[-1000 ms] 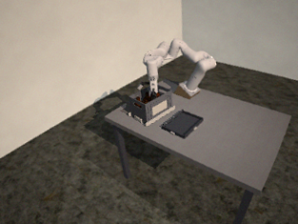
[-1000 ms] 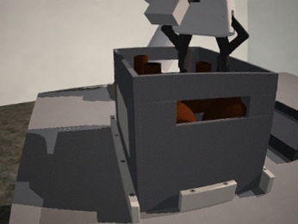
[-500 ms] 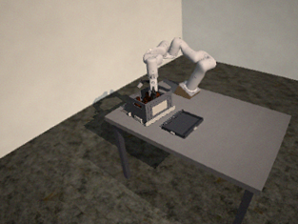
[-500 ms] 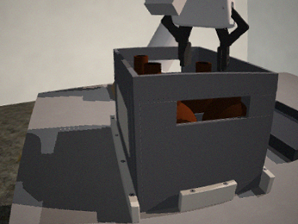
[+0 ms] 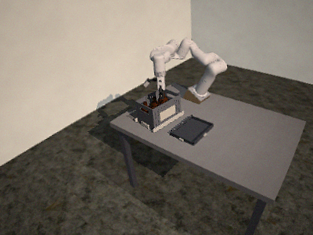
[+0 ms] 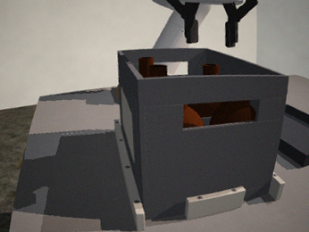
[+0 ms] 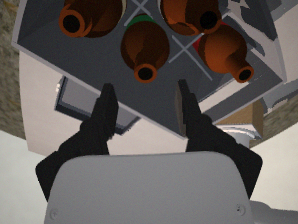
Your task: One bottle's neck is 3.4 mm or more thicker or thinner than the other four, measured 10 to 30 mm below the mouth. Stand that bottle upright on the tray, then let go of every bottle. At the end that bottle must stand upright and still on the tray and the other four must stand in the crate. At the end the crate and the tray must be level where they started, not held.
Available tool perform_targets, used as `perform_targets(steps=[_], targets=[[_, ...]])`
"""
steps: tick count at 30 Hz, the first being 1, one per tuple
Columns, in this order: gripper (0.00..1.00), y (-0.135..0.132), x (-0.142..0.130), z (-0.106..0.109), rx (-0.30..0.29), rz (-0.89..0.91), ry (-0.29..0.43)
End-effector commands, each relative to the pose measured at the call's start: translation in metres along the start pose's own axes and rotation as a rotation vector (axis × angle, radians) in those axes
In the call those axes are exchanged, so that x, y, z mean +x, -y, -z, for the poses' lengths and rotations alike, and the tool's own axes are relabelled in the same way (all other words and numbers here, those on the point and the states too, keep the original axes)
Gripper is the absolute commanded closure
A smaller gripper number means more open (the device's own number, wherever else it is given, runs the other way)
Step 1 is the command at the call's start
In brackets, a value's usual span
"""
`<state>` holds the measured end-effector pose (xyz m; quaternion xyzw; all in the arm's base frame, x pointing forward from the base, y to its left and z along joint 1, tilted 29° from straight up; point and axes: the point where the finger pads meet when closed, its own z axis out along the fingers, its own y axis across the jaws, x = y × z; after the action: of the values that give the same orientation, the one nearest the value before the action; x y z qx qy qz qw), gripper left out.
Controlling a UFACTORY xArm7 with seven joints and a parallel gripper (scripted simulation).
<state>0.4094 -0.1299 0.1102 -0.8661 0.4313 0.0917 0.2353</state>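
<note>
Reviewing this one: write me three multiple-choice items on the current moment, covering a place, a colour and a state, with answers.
1. Where is the tray?
A) Inside the crate
B) On the table, beside the crate
C) On the floor

2. What colour is the bottles' glass?
A) Brown
B) Clear
C) Blue

3. What is the state of the claw?
A) Shut on a bottle
B) Fully shut, fingers touching
C) Open, holding nothing

1 B: the top view shows them side by side.
2 A: the wrist view shows brown necks and bodies.
3 C: its fingers stand apart above the crate, nothing between them.
</note>
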Motion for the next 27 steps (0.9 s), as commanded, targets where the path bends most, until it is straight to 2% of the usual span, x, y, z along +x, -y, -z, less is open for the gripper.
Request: perform_targets(steps=[1,8,18,19,27], targets=[[0.35,0.000,0.001,0.012,0.002,-0.001,-0.003],[0.35,0.000,0.001,0.027,0.002,-0.001,-0.003],[0.35,0.000,0.001,0.031,0.002,-0.001,-0.003],[1.00,0.000,0.001,0.031,0.002,-0.001,-0.003],[1.00,0.000,0.001,0.031,0.002,-0.001,-0.003]])
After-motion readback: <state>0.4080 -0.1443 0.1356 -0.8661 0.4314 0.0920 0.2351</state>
